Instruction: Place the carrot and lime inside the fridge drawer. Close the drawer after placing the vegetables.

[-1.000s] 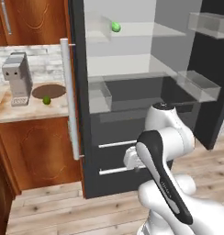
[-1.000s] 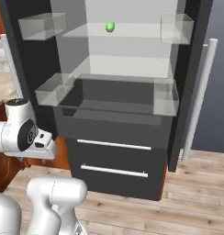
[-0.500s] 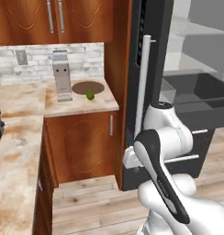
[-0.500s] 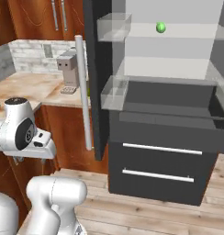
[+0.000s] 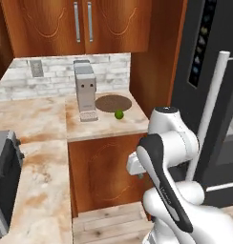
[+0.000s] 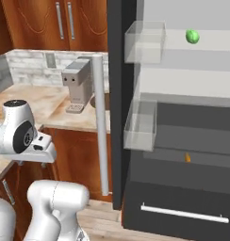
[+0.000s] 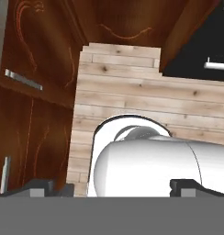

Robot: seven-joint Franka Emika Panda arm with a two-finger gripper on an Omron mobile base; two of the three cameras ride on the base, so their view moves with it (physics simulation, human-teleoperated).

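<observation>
Even, flat rendered light — bright enough throughout, with faint soft shadows and no glare; edges look slightly soft and low-resolution — no lens distortion.

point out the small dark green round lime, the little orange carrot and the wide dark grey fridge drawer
small dark green round lime [image 5: 119, 114], left base view, its middle
little orange carrot [image 6: 187, 157], right base view, its body
wide dark grey fridge drawer [image 6: 173, 175], right base view, bare floor

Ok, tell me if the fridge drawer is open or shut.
Open: the drawer is pulled out past the fridge front, with the carrot lying inside.
</observation>
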